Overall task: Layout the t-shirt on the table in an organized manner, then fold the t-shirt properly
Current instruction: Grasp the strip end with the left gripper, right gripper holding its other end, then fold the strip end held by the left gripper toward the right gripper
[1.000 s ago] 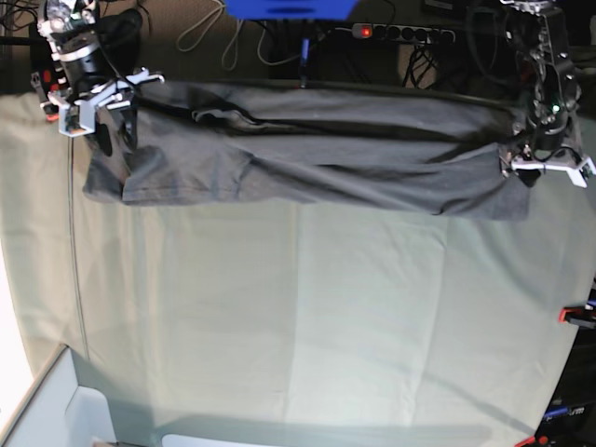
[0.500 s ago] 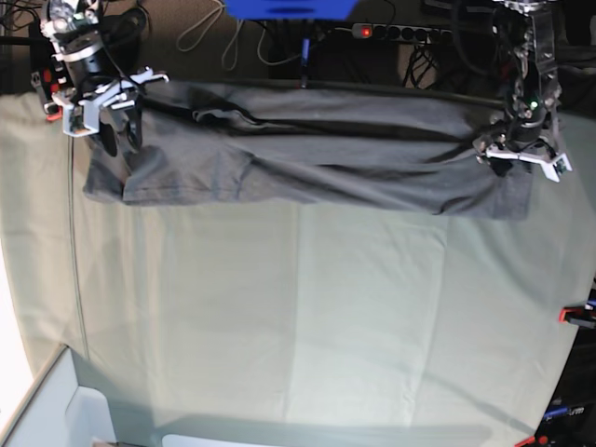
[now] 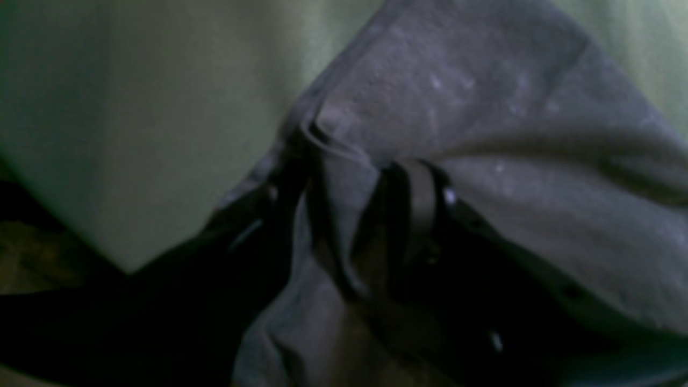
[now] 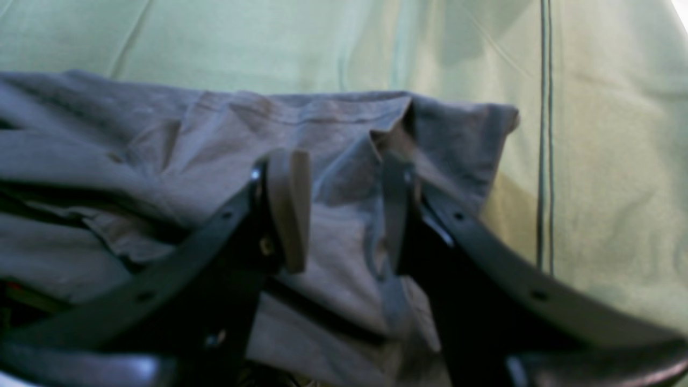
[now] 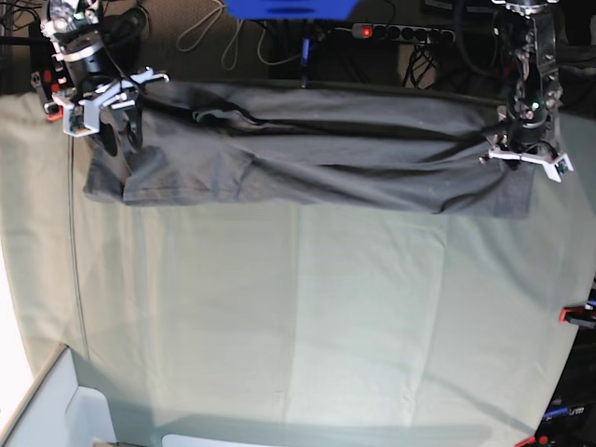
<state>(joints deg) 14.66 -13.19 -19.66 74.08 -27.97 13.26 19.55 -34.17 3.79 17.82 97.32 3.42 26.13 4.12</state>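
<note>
A broad table under pale grey-green creased cloth (image 5: 326, 326) fills most of the base view, with a red clamp (image 5: 568, 315) at three o'clock. The soft dark-grey cotton t-shirt (image 5: 307, 172) lies across the table's twelve o'clock side — a long, rumpled band from ten to two. Above it, loose pale cables (image 5: 223, 28) hang near a bright blue object (image 5: 291, 8). No writing is readable.

The right gripper (image 4: 344, 215) stands with jaws spread above the shirt's ten o'clock end. The left gripper (image 3: 349, 215) straddles a raised fold at two — perhaps touching it, though the dark, blurred view cannot settle whether it pinches.
</note>
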